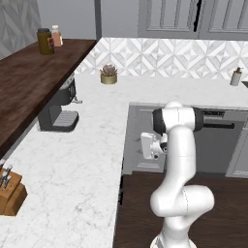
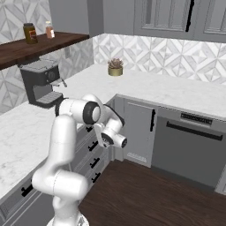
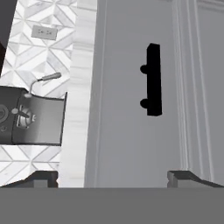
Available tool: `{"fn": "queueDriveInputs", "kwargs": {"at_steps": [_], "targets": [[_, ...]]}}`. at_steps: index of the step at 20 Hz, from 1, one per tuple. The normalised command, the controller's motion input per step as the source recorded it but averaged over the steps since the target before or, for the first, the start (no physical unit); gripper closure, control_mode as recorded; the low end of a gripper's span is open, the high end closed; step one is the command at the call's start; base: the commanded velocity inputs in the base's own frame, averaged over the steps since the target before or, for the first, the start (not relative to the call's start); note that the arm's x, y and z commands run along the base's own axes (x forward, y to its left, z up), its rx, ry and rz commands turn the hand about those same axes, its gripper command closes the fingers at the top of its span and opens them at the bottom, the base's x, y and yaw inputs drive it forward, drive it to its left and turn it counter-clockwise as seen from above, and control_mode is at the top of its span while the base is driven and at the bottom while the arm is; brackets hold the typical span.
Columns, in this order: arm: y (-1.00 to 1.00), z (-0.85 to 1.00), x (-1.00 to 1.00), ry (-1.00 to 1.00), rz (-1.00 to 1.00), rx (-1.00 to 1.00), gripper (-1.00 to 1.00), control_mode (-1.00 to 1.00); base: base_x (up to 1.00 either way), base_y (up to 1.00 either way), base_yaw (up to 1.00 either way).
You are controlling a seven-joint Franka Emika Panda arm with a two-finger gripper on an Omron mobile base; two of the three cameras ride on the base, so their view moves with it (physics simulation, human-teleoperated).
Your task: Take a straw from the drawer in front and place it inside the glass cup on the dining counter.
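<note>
Left base view showed the white marble worktop (image 1: pixel 72 160) spreading from six o'clock toward twelve, with the dark dishwasher (image 1: pixel 218 145) at three o'clock under it. The arm (image 1: pixel 179 164) rose at five o'clock, bent toward the cabinets at nine o'clock. The coffee machine (image 1: pixel 58 109) stood at ten o'clock on the worktop, a small potted plant (image 1: pixel 108 74) at twelve. In the hand view the drawer (image 3: pixel 131 109) stood closed, its panelled front facing the camera, its black bar handle (image 3: pixel 153 79) at one o'clock. The gripper (image 3: pixel 113 177) was released, jaws spread wide, fingertips (image 3: pixel 183 177) apart from the front, though how near was hard to judge.
</note>
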Motion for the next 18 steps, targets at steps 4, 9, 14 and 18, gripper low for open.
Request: {"fn": "queueDriveInputs", "kwargs": {"at_steps": [4, 9, 14, 18], "targets": [[0.44, -0.06, 0.15, 0.00, 0.00, 0.00, -1.00, -1.00, 0.00, 0.00, 0.00], [0.38, -0.02, 0.05, 0.00, 0.00, 0.00, -1.00, -1.00, 0.00, 0.00, 0.00], [0.25, 0.00, 0.00, 0.00, 0.00, 0.00, -1.00, -1.00, 0.00, 0.00, 0.00], [0.15, 0.00, 0.00, 0.00, -0.03, 0.00, -1.00, -1.00, 0.00, 0.00, 0.00]]}}
